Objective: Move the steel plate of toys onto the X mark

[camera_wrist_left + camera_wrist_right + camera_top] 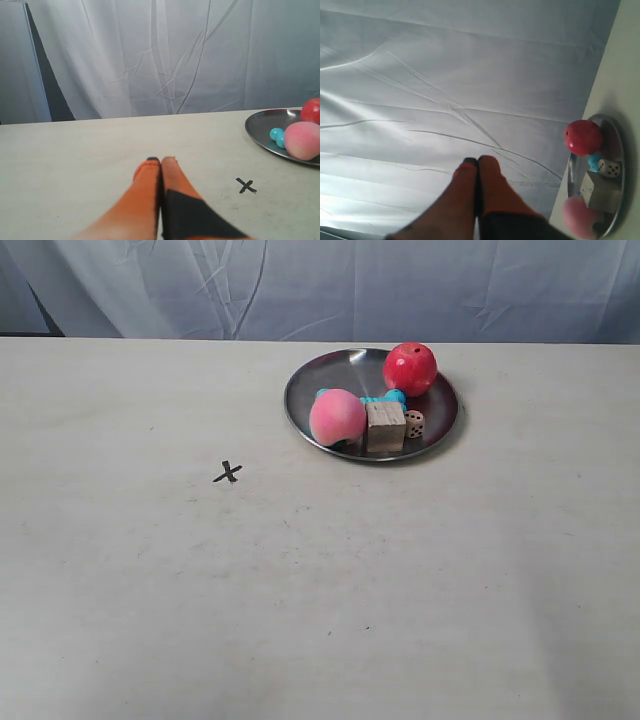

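The steel plate (pixel 318 376) sits on the off-white surface (pixel 300 590), toward its far side, and is not on the X mark (pixel 228 473), which lies apart from it on the bare surface. In the plate are the red ball (pixel 410 368), the pink ball (pixel 337 418), the teal bone (pixel 385 398), the wooden cube (pixel 385 428) and the die (pixel 414 424). The left hand (pixel 161 161) has its orange fingers pressed together and holds nothing, with the X mark well ahead of it and to the right. The right hand (pixel 477 161) is likewise closed and empty, clear of the plate.
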Motion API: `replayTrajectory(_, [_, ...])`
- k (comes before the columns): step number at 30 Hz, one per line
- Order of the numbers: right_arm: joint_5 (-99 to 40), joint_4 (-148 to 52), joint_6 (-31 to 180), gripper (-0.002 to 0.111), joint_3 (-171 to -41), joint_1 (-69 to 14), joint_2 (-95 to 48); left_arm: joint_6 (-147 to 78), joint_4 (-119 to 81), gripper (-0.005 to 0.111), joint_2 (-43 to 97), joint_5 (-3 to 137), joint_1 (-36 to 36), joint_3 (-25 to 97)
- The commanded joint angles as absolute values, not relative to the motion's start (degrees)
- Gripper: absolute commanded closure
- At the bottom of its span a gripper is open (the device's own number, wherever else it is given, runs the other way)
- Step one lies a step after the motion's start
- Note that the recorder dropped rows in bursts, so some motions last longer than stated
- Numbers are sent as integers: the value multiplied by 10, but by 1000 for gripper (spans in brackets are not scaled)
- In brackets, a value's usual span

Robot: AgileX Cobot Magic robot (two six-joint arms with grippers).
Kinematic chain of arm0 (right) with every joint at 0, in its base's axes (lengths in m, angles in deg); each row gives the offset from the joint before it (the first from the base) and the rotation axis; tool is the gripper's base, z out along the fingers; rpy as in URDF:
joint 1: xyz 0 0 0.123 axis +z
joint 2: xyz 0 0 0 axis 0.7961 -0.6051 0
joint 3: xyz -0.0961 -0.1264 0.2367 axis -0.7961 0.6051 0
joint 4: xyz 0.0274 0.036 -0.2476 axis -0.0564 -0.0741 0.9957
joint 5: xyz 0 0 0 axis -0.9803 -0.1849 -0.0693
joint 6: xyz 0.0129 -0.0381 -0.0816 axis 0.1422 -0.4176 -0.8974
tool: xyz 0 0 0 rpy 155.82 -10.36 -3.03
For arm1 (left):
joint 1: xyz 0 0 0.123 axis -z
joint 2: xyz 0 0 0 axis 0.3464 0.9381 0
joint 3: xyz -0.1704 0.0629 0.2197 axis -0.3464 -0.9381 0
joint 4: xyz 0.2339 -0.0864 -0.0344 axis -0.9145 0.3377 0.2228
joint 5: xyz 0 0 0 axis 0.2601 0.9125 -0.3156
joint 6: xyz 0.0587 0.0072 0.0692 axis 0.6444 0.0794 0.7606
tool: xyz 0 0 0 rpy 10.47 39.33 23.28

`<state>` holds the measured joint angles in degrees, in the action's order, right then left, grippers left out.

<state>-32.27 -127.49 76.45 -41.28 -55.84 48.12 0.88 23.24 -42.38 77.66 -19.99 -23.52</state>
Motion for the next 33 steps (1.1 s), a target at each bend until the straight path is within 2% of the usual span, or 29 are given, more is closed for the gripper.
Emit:
replayTrajectory(1, [-339, -1232, 756, 108, -453, -562, 484, 9, 236, 107, -426, 773, -196, -237])
replayTrajectory(6, [-376, -1057, 750, 108, -531, -562, 467, 9, 236, 107, -426, 773, -196, -237])
replayTrajectory(11, [-358, -902, 750, 108, -638, -561, 355, 9, 236, 107, -426, 773, -196, -237])
replayTrajectory(20, [-91, -807, 636, 108, -815, -561, 15, 9, 236, 107, -426, 772, -196, -237])
replayTrajectory(33, [99, -818, 628, 108, -1037, -561, -495, 10, 232, 107, -426, 737, -196, -237])
